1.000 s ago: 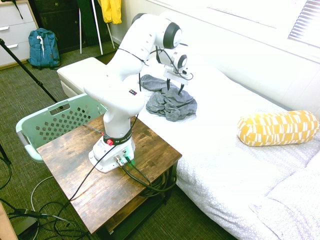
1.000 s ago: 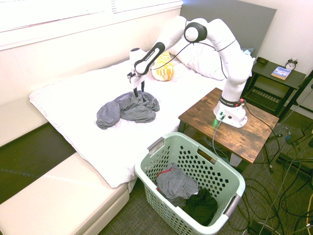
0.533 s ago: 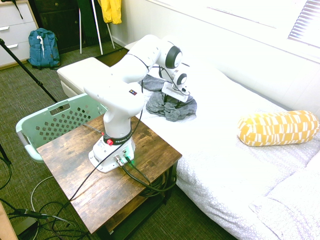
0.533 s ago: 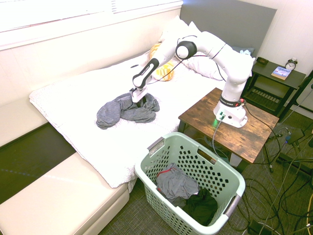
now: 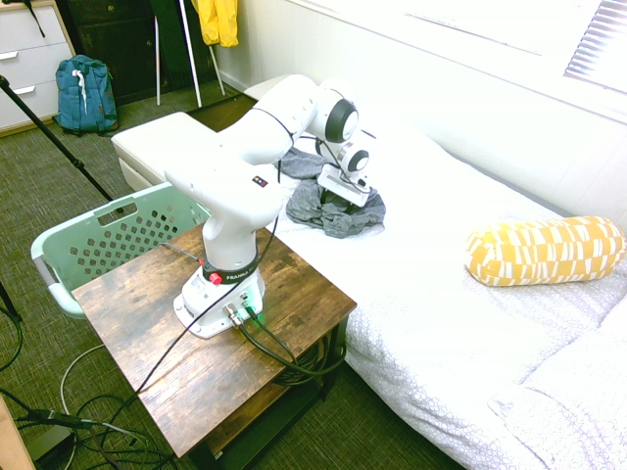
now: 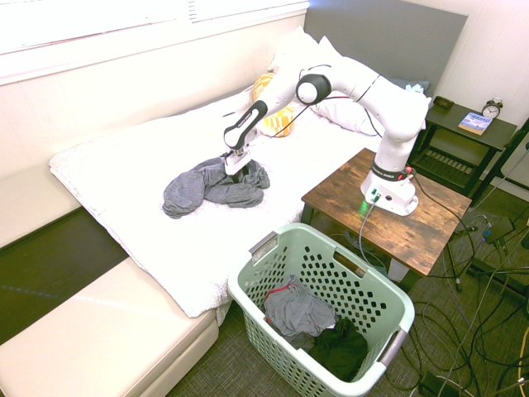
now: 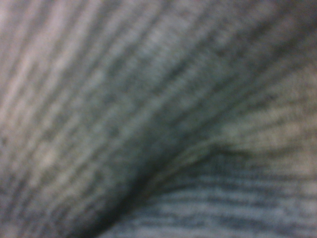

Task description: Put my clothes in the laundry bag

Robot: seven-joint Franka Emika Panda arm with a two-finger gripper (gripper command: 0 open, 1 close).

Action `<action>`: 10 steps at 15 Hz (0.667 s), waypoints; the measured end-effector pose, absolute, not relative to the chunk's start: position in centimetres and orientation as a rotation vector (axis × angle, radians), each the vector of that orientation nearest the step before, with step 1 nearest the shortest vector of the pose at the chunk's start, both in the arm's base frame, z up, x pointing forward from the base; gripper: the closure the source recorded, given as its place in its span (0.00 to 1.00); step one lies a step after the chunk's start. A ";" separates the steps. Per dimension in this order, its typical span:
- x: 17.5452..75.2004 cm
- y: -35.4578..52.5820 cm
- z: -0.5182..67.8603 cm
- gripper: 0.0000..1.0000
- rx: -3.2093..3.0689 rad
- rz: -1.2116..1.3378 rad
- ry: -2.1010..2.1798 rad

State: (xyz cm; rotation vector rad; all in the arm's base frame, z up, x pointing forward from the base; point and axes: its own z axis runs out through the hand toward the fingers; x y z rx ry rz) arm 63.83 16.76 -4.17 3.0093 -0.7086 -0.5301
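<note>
Grey heap, first exterior view: the clothes [image 5: 333, 206] lie on the white bed [image 5: 460, 294], far from the yellow pillow [image 5: 545, 250]; my gripper [image 5: 338, 193] is pressed down into them.
Jaws: spread wide, nothing lifted.
Second exterior view: my gripper [image 6: 236, 168] sits at the heap's right end; the laundry bag [image 6: 324, 310] stands on the near floor, already holding some garments.
Wrist view: blurred ribbed grey fabric [image 7: 148, 119] fills it.
</note>
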 end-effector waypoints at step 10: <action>63.7 16.8 -4.5 1.00 3.012 -0.538 -0.691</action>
